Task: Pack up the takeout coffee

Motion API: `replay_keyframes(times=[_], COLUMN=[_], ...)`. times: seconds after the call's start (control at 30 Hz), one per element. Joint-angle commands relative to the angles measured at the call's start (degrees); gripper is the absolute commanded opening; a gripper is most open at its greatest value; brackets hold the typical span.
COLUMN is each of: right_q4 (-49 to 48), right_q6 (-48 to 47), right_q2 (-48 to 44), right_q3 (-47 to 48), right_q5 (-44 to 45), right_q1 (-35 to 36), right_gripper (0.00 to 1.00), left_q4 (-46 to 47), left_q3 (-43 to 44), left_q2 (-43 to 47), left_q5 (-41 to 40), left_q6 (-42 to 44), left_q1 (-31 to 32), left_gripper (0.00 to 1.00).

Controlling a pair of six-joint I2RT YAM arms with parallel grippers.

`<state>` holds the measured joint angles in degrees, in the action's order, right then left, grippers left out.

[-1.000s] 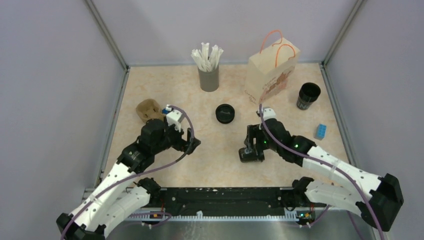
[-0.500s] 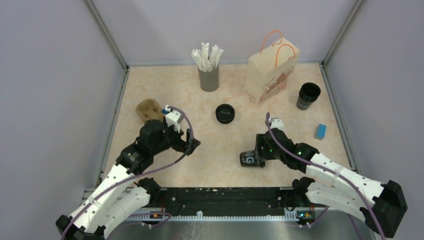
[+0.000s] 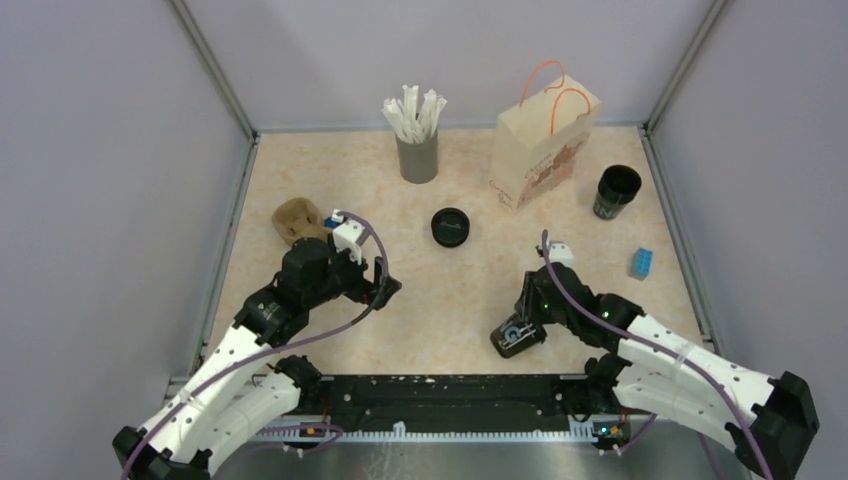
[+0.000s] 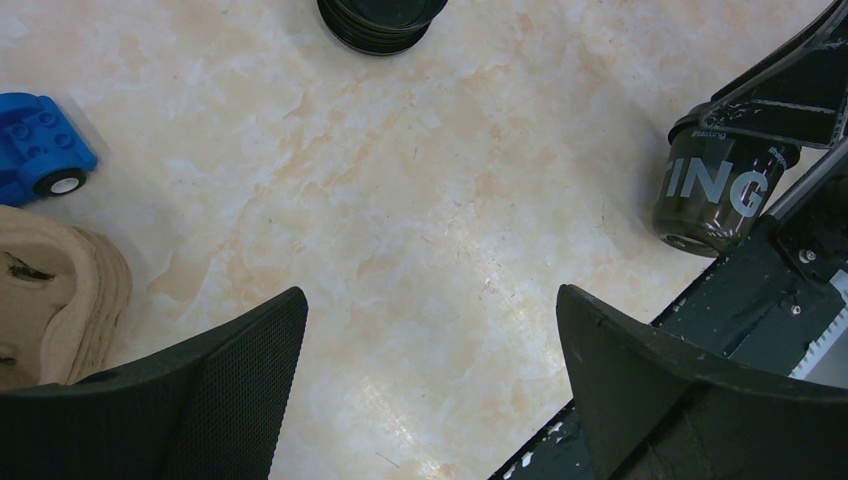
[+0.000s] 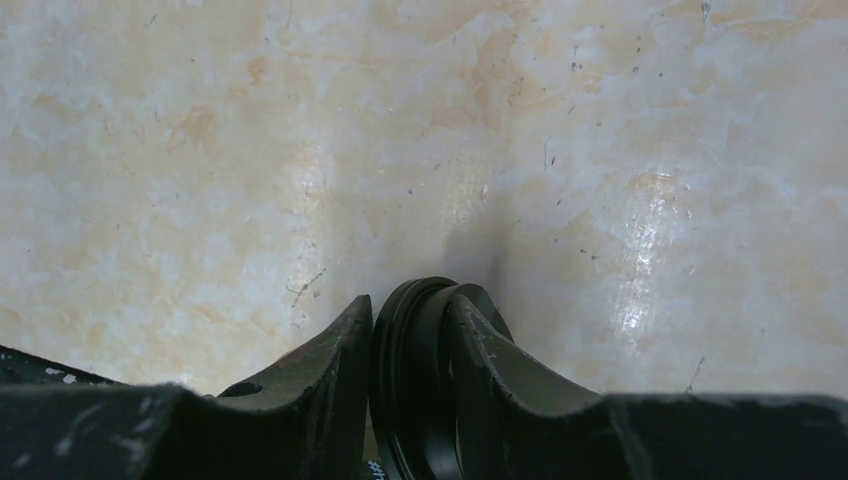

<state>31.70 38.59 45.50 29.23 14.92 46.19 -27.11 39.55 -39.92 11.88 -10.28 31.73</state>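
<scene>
- Overhead view of a beige marbled table (image 3: pixel 440 300) with two robot arms at its near edge; the coffee cup (image 3: pixel 518 335), black with pale lettering, is at about 5 o'clock on the table, just beside the black rail (image 3: pixel 450 390) along the near edge.
- The right gripper (image 5: pixel 412 320) has its jaws pinched on the cup's ringed rim, one on each side; the left gripper (image 4: pixel 430 300) hangs at about 8 o'clock with its jaws spread wide, holding nothing.
- The paper bag (image 3: pixel 540 145) stands at 1 o'clock, well apart from the cup; a loose lid (image 3: pixel 451 227) lies near the centre; a second black cup (image 3: pixel 615 190) stands upright at 2 o'clock.
- Risk: the hold is on one end only, so the cup could swing or slip out during a lift; a harder squeeze may buckle the thin wall.
- Risk: the cup is tilted, so anything inside could spill unless it is righted; I cannot tell whether it is sealed or full.
- Risk: the bag's top looks narrow; a crooked approach could catch its edge or tip the bag over.
- Direction: the cup's long axis runs from 1 o'clock at the gripped wide end to 7 o'clock at the narrow base; the base points down and toward the near edge, close to the table; whether it touches I cannot tell.
</scene>
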Motion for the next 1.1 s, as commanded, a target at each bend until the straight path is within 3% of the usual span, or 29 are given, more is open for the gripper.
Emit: replay_keyframes(times=[0.0, 0.17, 0.4, 0.6, 0.8, 1.07], right_q4=[-0.74, -3.89, -7.84, -10.80, -7.67, -10.03], right_q6=[-0.61, -5.62, -22.02, -34.22, -37.63, -37.19], right_q2=[-0.85, 1.12, 13.73, 25.95, 34.82, 41.18], right_q3=[1.93, 5.77, 18.24, 20.87, 23.14, 21.73], right_q5=[0.71, 4.89, 25.69, 40.45, 53.66, 55.87], right_q1=[-0.37, -0.38, -0.36, -0.40, -0.48, -1.99], right_gripper=[0.31, 0.31, 0.32, 0.32, 0.32, 0.33], left_q4=[1.63, 1.62, 1.45, 1.62, 1.87, 2.23], left_q3=[0.42, 0.38, 0.41, 0.11, -0.12, -0.49], left_q2=[-0.23, -0.49, 1.01, 3.34, 5.05, 7.18], left_q5=[-0.89, -0.93, -0.98, -0.93, 0.17, 0.78], left_q6=[0.53, 0.48, 0.40, 0.76, 1.01, 1.19], left_q1=[-0.02, -0.02, 0.00, -0.02, -0.06, -0.01], left_gripper=[0.99, 0.99, 0.99, 0.99, 0.99, 0.99])
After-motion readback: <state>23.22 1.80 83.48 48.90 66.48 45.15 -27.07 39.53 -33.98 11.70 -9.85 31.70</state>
